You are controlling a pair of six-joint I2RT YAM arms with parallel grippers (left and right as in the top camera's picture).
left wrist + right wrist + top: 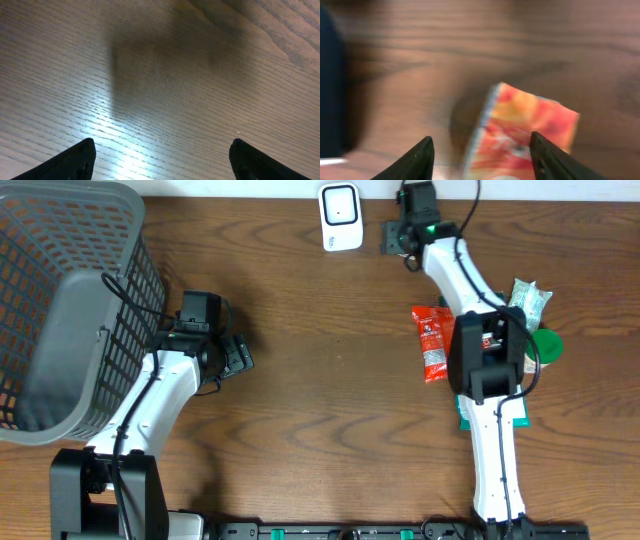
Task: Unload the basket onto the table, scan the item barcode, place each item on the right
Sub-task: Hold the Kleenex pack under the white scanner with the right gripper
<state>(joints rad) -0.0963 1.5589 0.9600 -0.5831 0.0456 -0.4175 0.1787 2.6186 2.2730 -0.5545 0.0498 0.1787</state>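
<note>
Nearest us, the left gripper [162, 156] hangs over the brown wood-grain table [320, 410], its fingers wide apart with nothing between them. It sits just beside the grey mesh basket [125, 295]. Further out on the right, a red foil packet [433, 340] lies flat on the table against the right arm [487, 365], and a green-and-white packet [528, 300] lies on the arm's other side.

Farthest off, the right gripper [397, 237] is just beside the white box-shaped scanner [340, 218] at the table's far edge. Its wrist view shows an orange-and-red packet [520, 125] between its parted fingers, over the wood.

We judge the task roughly midway: an item is near the scanner, but no scan shows as done.

That wrist view is blurred, so we cannot tell whether the fingers clamp the packet or merely flank it, and we can find no barcode. From above, the gripper hides most of that packet.
</note>
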